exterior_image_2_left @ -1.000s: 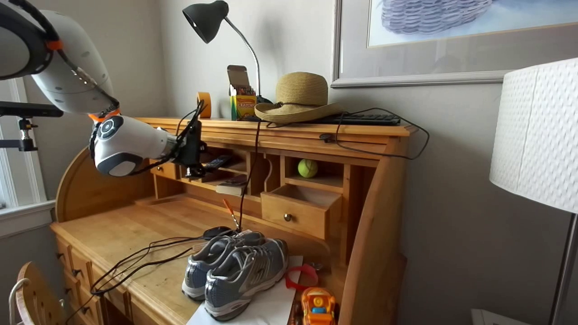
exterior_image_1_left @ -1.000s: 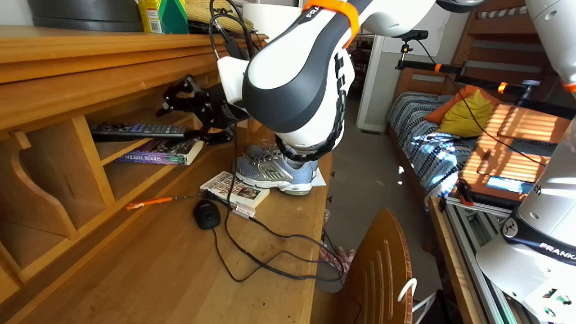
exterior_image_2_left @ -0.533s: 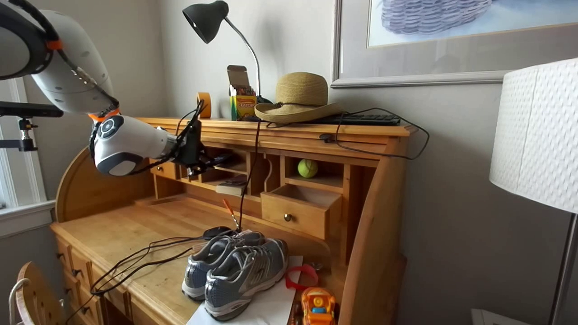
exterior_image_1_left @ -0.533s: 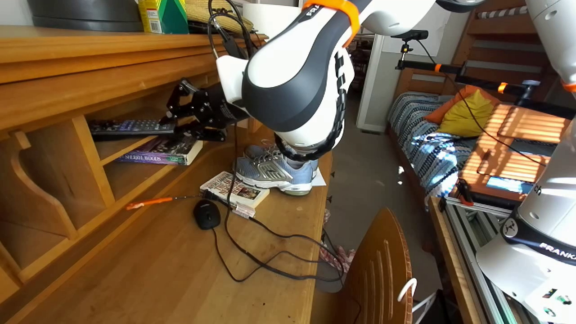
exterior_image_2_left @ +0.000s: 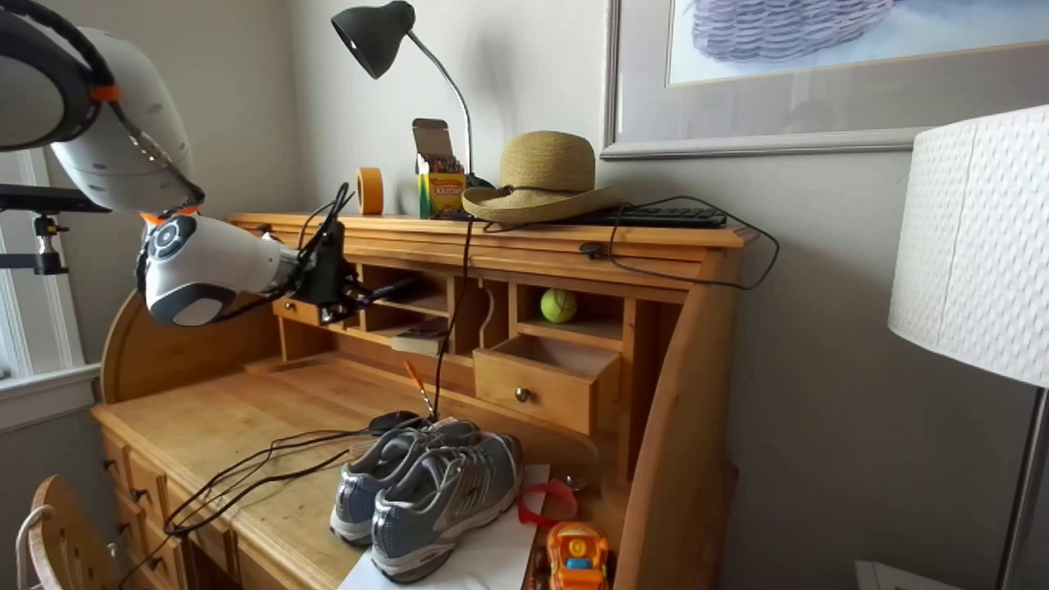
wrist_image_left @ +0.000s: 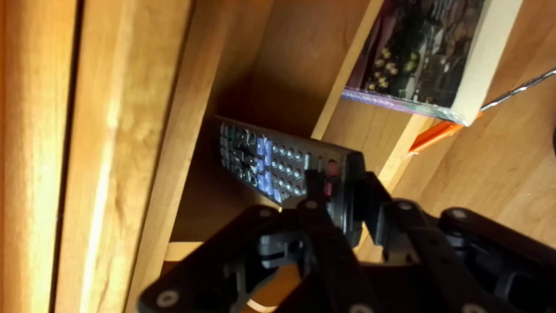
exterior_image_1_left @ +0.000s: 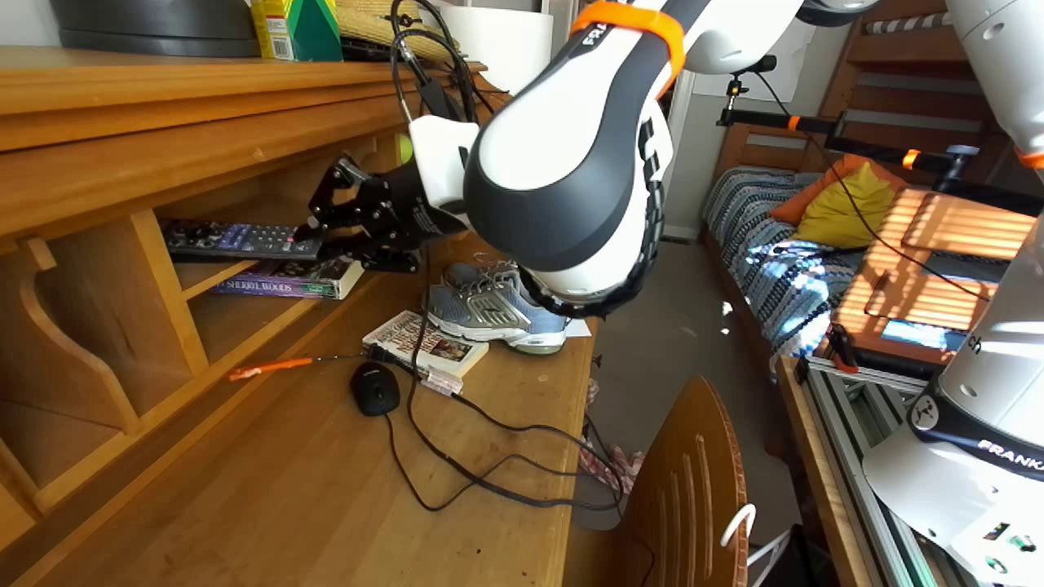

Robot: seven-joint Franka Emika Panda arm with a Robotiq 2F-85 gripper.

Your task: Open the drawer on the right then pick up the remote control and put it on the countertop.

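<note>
At the mouth of the upper cubby [wrist_image_left: 299, 65], your hand [wrist_image_left: 342, 193] is clamped on the red-buttoned end of the remote control [wrist_image_left: 278, 163], its jaws on opposite sides. You can see the remote's far end reaching back into the cubby; whether it touches the shelf board [wrist_image_left: 333, 95], you cannot tell. Beneath, a purple-spined book [exterior_image_1_left: 285, 277] juts from the lower compartment [exterior_image_1_left: 236, 326]. In an exterior view, the drawer [exterior_image_2_left: 549, 410] under the tennis ball [exterior_image_2_left: 558, 305] stands pulled out, apart from your hand. On the tabletop [exterior_image_1_left: 269, 481], you have a black mouse [exterior_image_1_left: 375, 389], an orange-handled tool [exterior_image_1_left: 273, 368], another book [exterior_image_1_left: 428, 344] and grey-blue running shoes [exterior_image_2_left: 447, 504].
</note>
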